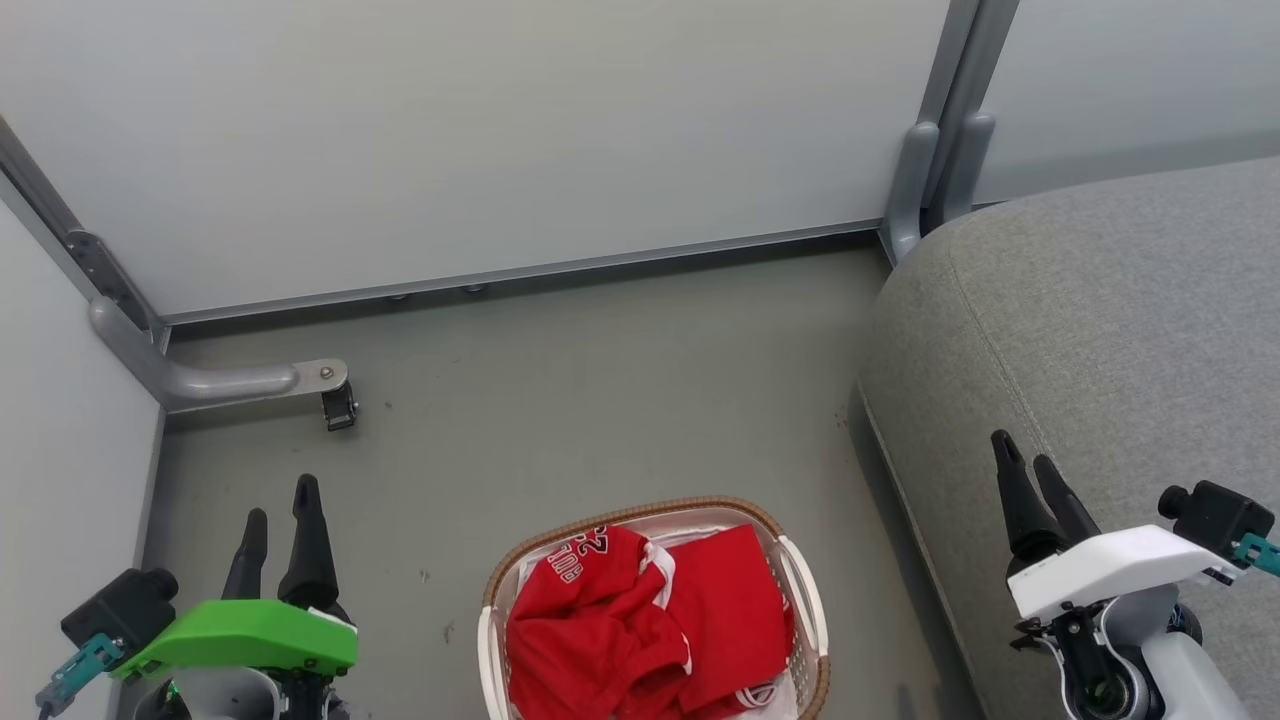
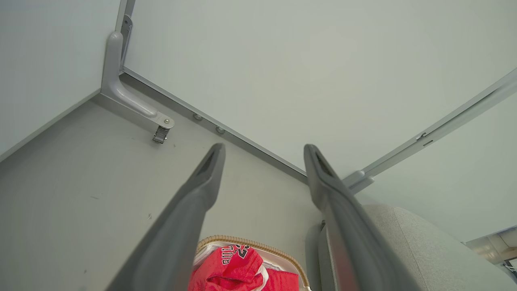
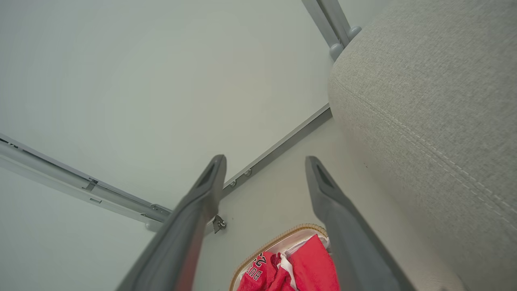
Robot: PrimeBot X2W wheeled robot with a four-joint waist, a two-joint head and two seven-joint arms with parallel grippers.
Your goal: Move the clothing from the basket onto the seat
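Note:
The red jersey (image 1: 640,625) with white trim and white lettering lies crumpled inside the white basket (image 1: 812,610) with a brown rim, on the floor at the bottom centre. The jersey (image 2: 230,268) and basket rim (image 2: 246,242) sit low between the left fingers; the jersey (image 3: 299,270) sits low between the right ones. The grey seat (image 1: 1100,330) fills the right side. My left gripper (image 1: 280,498) hangs open left of the basket, holding nothing. My right gripper (image 1: 1024,450) is open over the seat's edge, also holding nothing.
Pale partition walls (image 1: 480,130) enclose the floor (image 1: 600,400) at the back and left. A grey metal foot bracket (image 1: 240,380) with a small caster juts out at the left; a grey post (image 1: 930,170) stands beside the seat corner.

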